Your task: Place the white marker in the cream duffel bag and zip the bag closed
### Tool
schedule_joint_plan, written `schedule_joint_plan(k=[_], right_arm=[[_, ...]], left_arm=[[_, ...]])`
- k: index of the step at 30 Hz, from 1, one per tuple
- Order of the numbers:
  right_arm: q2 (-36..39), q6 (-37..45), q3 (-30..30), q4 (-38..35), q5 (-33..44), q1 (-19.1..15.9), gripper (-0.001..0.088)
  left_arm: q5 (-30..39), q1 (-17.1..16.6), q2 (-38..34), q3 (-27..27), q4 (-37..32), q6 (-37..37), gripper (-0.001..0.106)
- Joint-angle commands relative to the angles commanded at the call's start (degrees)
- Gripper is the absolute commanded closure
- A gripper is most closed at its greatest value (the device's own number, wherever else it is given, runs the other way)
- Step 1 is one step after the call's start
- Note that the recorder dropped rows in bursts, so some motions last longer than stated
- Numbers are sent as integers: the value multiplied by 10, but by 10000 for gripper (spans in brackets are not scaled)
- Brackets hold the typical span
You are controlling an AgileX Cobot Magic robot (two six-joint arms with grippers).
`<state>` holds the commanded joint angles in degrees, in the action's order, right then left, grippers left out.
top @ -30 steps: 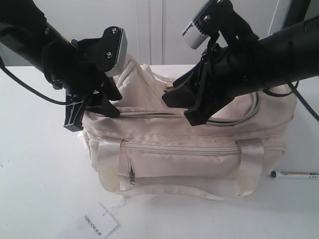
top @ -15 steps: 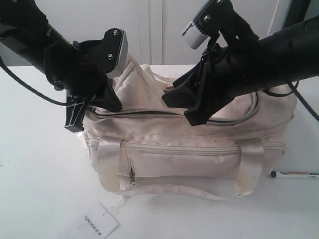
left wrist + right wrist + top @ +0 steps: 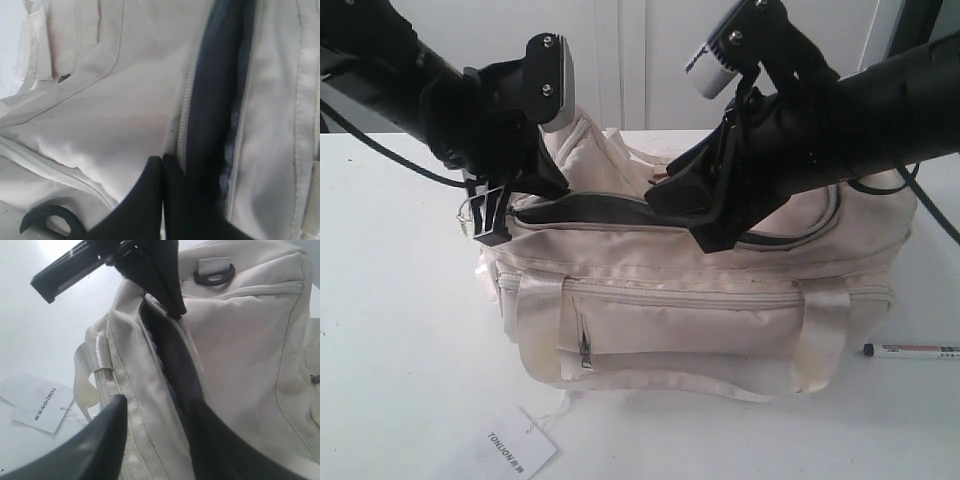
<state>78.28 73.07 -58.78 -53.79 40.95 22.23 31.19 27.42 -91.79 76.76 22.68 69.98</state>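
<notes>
Exterior view, marker (image 3: 912, 351) far from right hand (image 3: 680, 218)

Bright, flat light all round; your wrist cameras go soft up close.

In your exterior view the white table (image 3: 390, 330) is close to blown out, and the cream duffel bag (image 3: 700, 320) throws only a faint shadow along its base. Your left wrist view is soft throughout, the left gripper's fingers (image 3: 142, 210) smeared at the edges. In your right wrist view the table glares pure white, the right gripper's finger (image 3: 92, 445) is out of focus, yet the hang tag (image 3: 30, 410) print stays legible.
</notes>
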Motion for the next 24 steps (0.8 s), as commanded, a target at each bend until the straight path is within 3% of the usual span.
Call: schedule_joint_plan(k=[14, 19, 24], right_arm=[[4, 7, 0, -3, 58, 0, 484], [15, 47, 0, -17, 56, 0, 484], [27, 127, 0, -86, 54, 0, 484]], left_arm=[[-47, 0, 0, 0, 45, -77, 1053], [-47, 0, 0, 0, 75, -77, 1053], [-45, 0, 4, 0, 124, -77, 1053]])
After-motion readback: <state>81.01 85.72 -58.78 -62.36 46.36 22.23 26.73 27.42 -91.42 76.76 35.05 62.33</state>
